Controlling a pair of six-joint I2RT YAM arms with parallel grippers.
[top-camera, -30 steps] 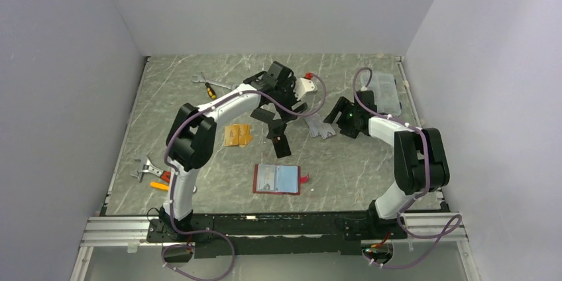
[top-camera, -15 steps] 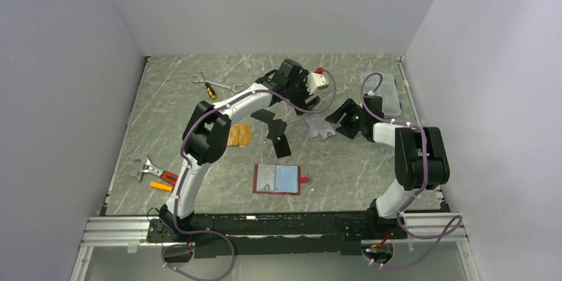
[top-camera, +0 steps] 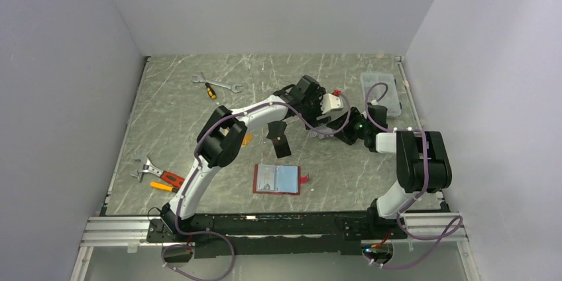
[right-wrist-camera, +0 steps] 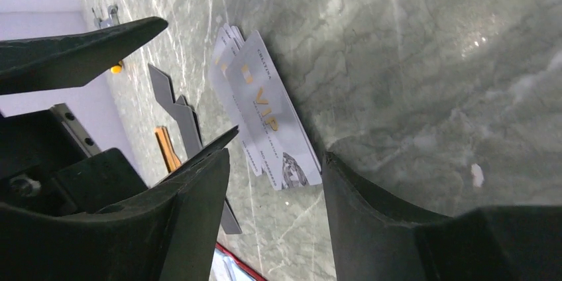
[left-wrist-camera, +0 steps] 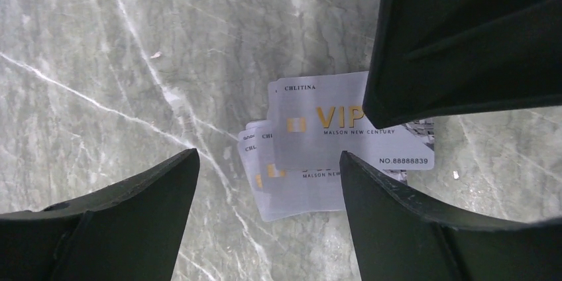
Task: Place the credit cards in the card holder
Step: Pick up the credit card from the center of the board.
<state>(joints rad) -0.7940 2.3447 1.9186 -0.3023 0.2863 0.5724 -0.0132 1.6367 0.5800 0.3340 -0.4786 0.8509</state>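
Bright even light, soft shadows, slight glare

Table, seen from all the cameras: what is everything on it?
silver-grey cards: several, silver, fanned between the grippers
black cards: a few, black, mid-table
orange cards: count unclear, orange, mostly hidden
card holder: one, dark red, open, near front
clear box: one, see-through, far right
wrench: one, silver, far left
screwdriver: one, orange-black, by wrench
pliers: one, red-handled, left edge
orange tool: one, orange, beside pliers
left gripper: one, black, open over silver-grey cards
right gripper: one, black, open at silver-grey cards
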